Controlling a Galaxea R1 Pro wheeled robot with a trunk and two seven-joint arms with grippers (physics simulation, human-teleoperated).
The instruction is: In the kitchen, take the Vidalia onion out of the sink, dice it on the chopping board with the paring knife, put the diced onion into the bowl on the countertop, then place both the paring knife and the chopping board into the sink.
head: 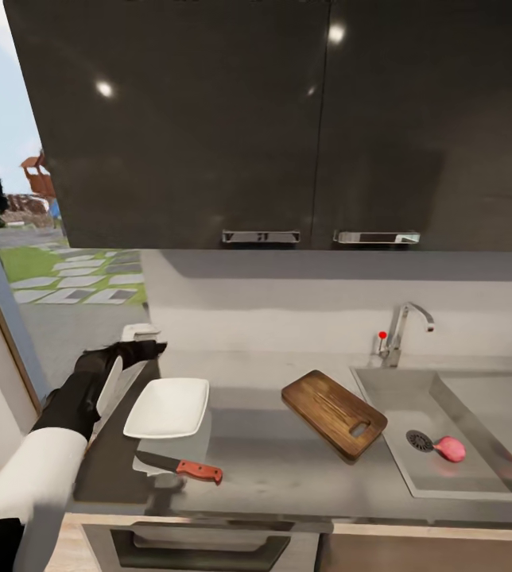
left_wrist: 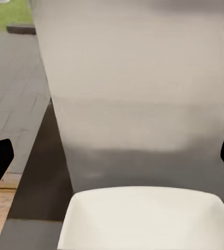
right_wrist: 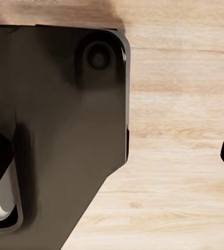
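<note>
The left tool (head: pixel 141 349) is hovering spread wide and gripping nothing, just past the far left corner of the white bowl (head: pixel 168 407) on the desk (head: pixel 288 469). The left arm is reaching forward, forearm raised and angled toward the wall. The right tool (right_wrist: pixel 112 156) is hanging low over wooden floor (right_wrist: pixel 179 156) beside the robot's base, fingers parted. The Vidalia onion (head: pixel 450 449) is lying in the sink (head: pixel 479 397) by the drain, far to the right, nearer the right arm, I'd judge. Between are lying the chopping board (head: pixel 334 413), aslant, and the paring knife (head: pixel 180 466)
</note>
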